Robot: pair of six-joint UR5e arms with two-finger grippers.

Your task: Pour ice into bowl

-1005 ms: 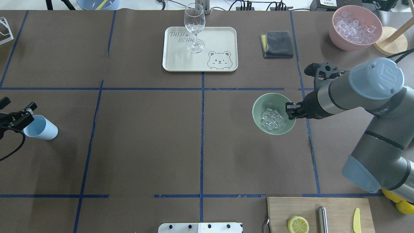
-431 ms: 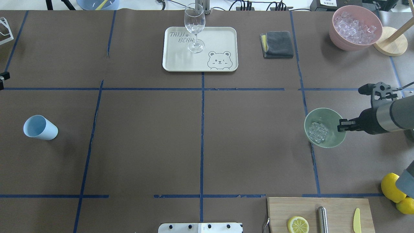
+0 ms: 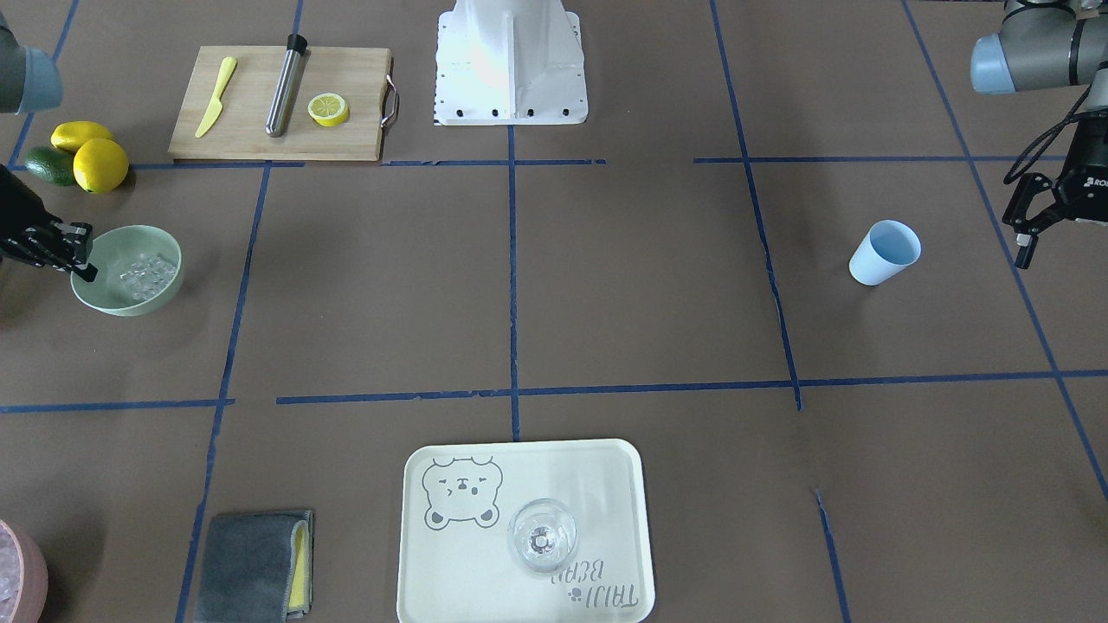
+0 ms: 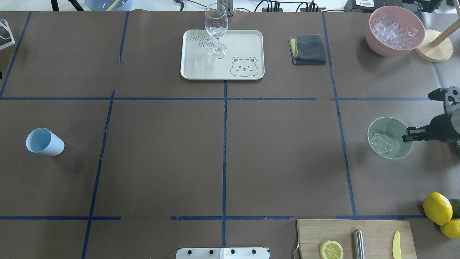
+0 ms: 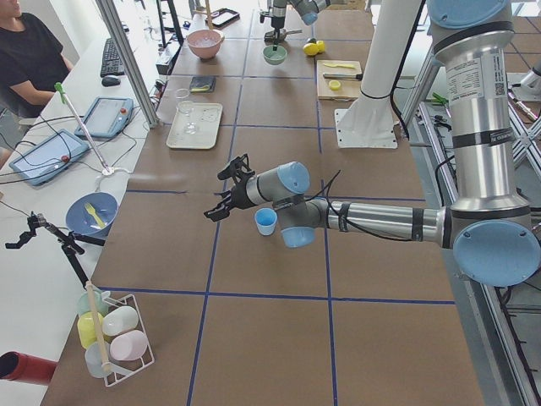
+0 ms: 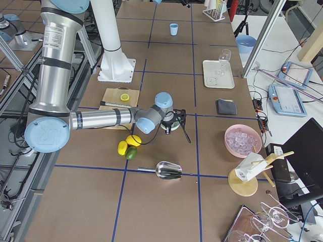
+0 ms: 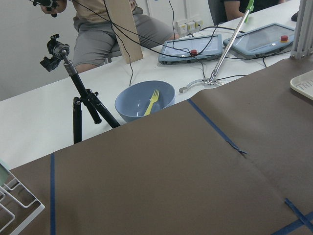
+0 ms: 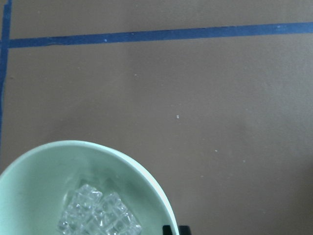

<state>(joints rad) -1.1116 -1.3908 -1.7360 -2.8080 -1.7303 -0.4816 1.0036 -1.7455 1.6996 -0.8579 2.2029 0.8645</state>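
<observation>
The right hand (image 4: 408,135) is clenched on the rim of the bowl (image 4: 393,126), the ice (image 4: 381,142) lying inside just in front of it, I think to set the bowl down, while the left hand (image 3: 1024,227) hangs released near the cup (image 3: 885,252)

The broad middle of the bench (image 4: 222,144) is open surface, from the light blue cup (image 4: 45,141) on the robot's left across to the bowl (image 4: 395,126) on its right. Obstacles line the far edge: a tray (image 4: 248,43) carrying a tall wine glass (image 4: 216,30), a grey cloth (image 4: 308,49), a pink container (image 4: 381,48) and a wooden stand base (image 4: 433,50). Nearer the robot than the bowl sit lemons (image 4: 436,208) and a cutting board (image 4: 377,230). The right end effector (image 4: 409,136) clamps the bowl's rim, blocking that side. The left end effector (image 3: 1020,238), fingers spread, hangs near the cup's outer side without touching it.
</observation>
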